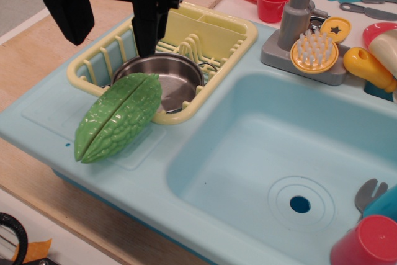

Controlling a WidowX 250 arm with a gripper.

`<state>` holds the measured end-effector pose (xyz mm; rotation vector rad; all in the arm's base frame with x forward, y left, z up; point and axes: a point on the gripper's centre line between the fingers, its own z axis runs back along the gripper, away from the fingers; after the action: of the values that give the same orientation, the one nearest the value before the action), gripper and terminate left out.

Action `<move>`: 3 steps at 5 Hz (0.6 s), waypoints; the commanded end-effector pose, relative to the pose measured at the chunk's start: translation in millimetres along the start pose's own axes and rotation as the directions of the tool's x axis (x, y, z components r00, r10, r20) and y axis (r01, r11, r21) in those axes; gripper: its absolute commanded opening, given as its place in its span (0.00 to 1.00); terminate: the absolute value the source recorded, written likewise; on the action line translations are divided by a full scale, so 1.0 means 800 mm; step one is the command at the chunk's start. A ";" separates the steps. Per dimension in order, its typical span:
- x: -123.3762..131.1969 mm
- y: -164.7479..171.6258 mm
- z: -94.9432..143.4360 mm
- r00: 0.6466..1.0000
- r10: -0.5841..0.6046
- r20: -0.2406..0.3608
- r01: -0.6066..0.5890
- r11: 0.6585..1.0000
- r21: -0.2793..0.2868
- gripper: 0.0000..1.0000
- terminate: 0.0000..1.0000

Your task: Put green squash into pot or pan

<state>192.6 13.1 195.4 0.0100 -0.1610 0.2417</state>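
Blue sink counter (43, 122): bumpy seamed green squash (118, 118) leaning on pot (177, 79).

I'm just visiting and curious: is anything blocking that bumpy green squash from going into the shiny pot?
Nothing visible does. The green squash already leans over the pot's near rim, half outside on the blue counter. The pot's inside looks empty. The yellow dish rack surrounds the pot, and the gripper hangs above, fingers spread.
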 end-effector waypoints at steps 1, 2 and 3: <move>0.000 0.000 0.000 1.000 0.000 0.000 0.000 1.000 0.000 1.00 0.00; -0.014 -0.002 -0.017 0.999 0.028 -0.026 -0.028 1.000 -0.010 1.00 0.00; -0.027 -0.002 -0.035 0.998 0.050 -0.036 -0.051 0.998 -0.029 1.00 0.00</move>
<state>172.2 3.5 152.8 -0.0538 -0.1085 0.2868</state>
